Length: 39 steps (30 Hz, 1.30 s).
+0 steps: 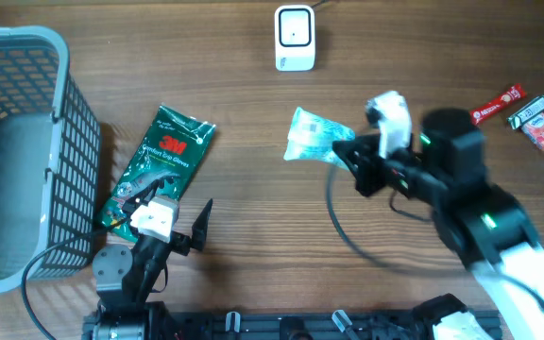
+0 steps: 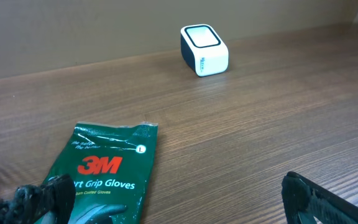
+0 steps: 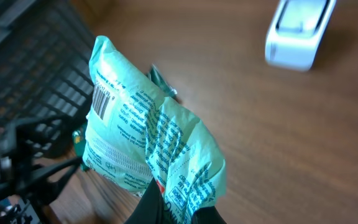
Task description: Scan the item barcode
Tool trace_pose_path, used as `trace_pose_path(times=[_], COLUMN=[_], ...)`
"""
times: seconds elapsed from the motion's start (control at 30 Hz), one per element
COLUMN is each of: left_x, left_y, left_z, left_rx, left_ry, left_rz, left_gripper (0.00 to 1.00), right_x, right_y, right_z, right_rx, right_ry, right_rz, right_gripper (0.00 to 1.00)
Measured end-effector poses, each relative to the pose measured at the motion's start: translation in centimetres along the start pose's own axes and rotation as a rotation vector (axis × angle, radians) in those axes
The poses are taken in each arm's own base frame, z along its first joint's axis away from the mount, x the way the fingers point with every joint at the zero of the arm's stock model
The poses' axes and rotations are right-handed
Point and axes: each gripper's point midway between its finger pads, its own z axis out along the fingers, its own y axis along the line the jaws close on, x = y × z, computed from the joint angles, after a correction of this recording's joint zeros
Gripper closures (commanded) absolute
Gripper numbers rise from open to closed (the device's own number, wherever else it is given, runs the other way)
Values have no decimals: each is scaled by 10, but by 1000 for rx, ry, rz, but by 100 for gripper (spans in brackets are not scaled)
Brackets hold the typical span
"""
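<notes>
- Two arms work this table; at far left stands a grey basket (image 1: pixel 17 142), with a green glove pack (image 1: pixel 163 156) lying flat just beside it.
- Left gripper (image 1: pixel 168 215) hovers over the glove pack's near end, jaws spread wide, holding nothing.
- White scanner (image 1: pixel 294 38) sits at the table's far edge.
- Teal packet (image 1: pixel 312 135), the item, appears lifted, near the scanner but apart from it; its barcode (image 3: pixel 101 102) shows to the wrist camera.
- Right gripper (image 1: pixel 352 156) is clamped on the packet's other end.
- Judged progress: pickup done; turning the barcode toward the scanner remains.
- Snack packs (image 1: pixel 513 109) lie at far right.
</notes>
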Motion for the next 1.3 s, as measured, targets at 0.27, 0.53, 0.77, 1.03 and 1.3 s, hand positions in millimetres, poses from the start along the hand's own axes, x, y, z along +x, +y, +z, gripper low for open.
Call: trace_pose_path(times=[0.27, 0.53, 0.77, 1.03, 1.3], left_x=[0, 0, 0, 0, 0], left_y=[0, 0, 0, 0, 0], left_z=[0, 0, 0, 0, 0], left_rx=[0, 0, 0, 0, 0], left_ry=[0, 0, 0, 0, 0], left_rz=[0, 0, 0, 0, 0], left_gripper=[0, 0, 0, 0, 0], right_x=[13, 21, 20, 17, 9], right_y=[5, 7, 18, 18, 20], right_z=[-31, -17, -17, -17, -14], right_rx=[40, -12, -76, -78, -89], right_ry=[2, 57, 52, 38, 9], right_rz=[-181, -209, -210, -216, -236], right_gripper=[95, 96, 96, 96, 95])
